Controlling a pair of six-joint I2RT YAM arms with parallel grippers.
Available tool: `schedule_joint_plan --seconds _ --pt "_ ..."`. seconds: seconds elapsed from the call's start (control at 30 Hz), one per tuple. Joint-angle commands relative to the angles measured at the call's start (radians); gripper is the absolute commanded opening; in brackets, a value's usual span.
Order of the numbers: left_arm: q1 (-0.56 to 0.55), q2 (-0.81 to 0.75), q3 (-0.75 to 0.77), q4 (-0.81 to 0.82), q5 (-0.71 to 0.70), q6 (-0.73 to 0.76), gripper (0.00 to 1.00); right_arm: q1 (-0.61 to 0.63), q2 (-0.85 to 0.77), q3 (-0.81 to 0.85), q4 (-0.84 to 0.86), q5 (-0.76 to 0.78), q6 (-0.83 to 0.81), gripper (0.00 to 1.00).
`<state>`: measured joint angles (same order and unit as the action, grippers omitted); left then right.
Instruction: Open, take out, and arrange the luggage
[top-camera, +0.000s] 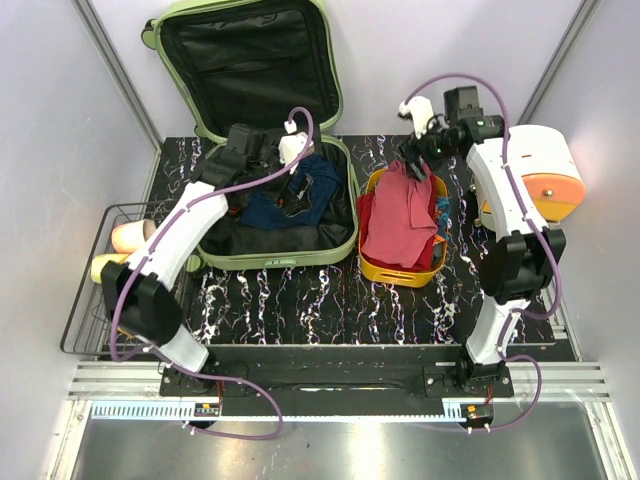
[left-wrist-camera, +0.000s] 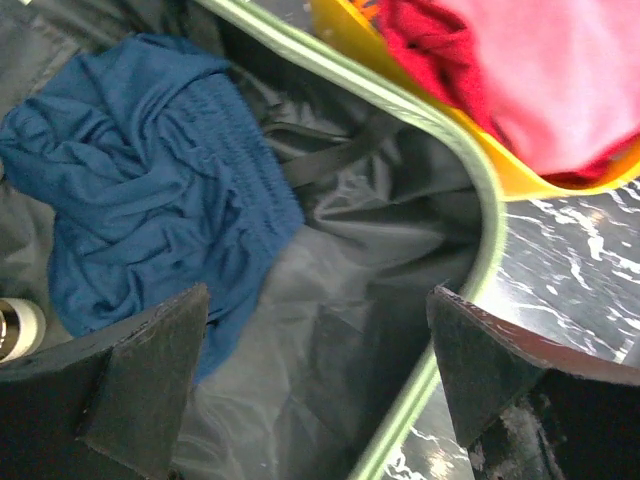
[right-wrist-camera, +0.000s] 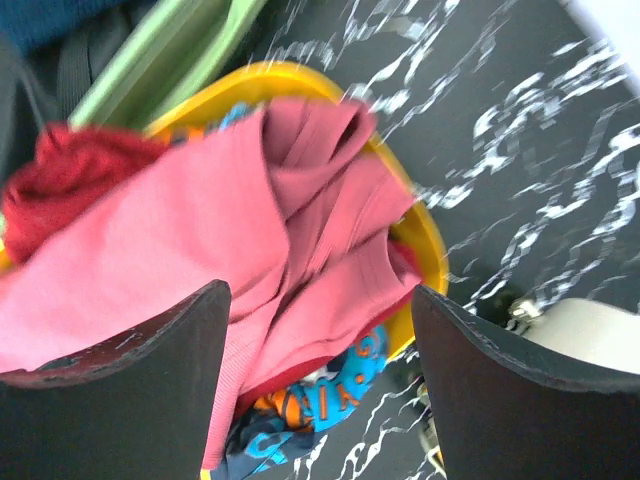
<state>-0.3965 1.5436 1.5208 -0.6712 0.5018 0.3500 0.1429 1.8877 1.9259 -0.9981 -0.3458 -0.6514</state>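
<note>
Luggage: the luggage (top-camera: 275, 259) is lying open on the desk (top-camera: 300, 300), taking up the left-centre. Its lid is standing up against the back wall, and its long axis is running left to right.
Left jaws: they are hanging spread wide inside the shell, toward its right end, grasping nothing.
Key relation: the blue garment (left-wrist-camera: 150, 180) is lying crumpled off to one side of the gap, with only its lower edge reaching under one pad. Bare black lining (left-wrist-camera: 340, 260) is showing between the pads, so the next pick is probably calling for a shift toward the cloth before closing.
Right jaws: they are standing released above the yellow tray (top-camera: 395, 272), nothing pinched between them. The pink garment (right-wrist-camera: 250, 200) is lying heaped in the tray below.
Nearer arm: the left arm (top-camera: 170, 240) is reaching inside the shell, while the right arm (top-camera: 510, 220) is working beyond the rim, over the tray.
Surface: slack lining and soft knit are lying loose, and the lining is risking getting pinched with the cloth.
Room: the green rim is curving close by the other pad. The tray is sitting just beside the luggage's right side, piled above its own rim. A wire basket (top-camera: 90, 300) is flanking the left and a pale appliance (top-camera: 545, 170) the right.
</note>
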Motion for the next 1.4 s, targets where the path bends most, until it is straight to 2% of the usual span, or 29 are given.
schedule_joint_plan --seconds 0.0,0.13,0.27,0.4,0.53,0.73,0.97,1.03,1.13,1.17,1.27,1.37 --pt "0.004 0.126 0.113 0.059 -0.153 -0.011 0.94 -0.006 -0.074 0.165 0.038 0.051 0.166 0.81" --pt "0.004 0.219 0.13 0.163 -0.209 -0.084 0.94 -0.003 -0.174 0.017 0.041 -0.065 0.258 0.8" --pt "-0.002 0.306 0.145 0.263 -0.279 -0.169 0.99 -0.002 -0.208 -0.145 0.042 -0.139 0.297 0.76" --pt "-0.005 0.424 0.187 0.292 -0.423 -0.288 0.99 -0.002 -0.22 -0.301 0.062 -0.176 0.311 0.74" --pt "-0.015 0.48 0.179 0.335 -0.454 -0.336 0.99 -0.002 -0.222 -0.457 0.125 -0.159 0.317 0.74" --pt "-0.034 0.579 0.206 0.325 -0.499 -0.347 0.99 -0.003 -0.159 -0.521 0.141 -0.087 0.279 0.74" --pt "-0.027 0.711 0.334 0.203 -0.597 -0.347 0.99 -0.003 -0.157 -0.502 0.151 -0.087 0.266 0.75" --pt "0.007 0.734 0.354 0.173 -0.588 -0.347 0.95 -0.003 -0.164 -0.499 0.148 -0.084 0.259 0.75" --pt "0.088 0.705 0.34 0.163 -0.424 -0.347 0.73 -0.003 -0.174 -0.505 0.145 -0.081 0.248 0.75" --pt "0.106 0.685 0.334 0.157 -0.386 -0.323 0.61 -0.002 -0.177 -0.507 0.144 -0.081 0.243 0.76" --pt "0.175 0.633 0.314 0.14 -0.3 -0.287 0.46 -0.003 -0.187 -0.51 0.144 -0.084 0.237 0.76" --pt "0.217 0.593 0.296 0.139 -0.261 -0.252 0.44 -0.003 -0.185 -0.505 0.142 -0.09 0.24 0.76"
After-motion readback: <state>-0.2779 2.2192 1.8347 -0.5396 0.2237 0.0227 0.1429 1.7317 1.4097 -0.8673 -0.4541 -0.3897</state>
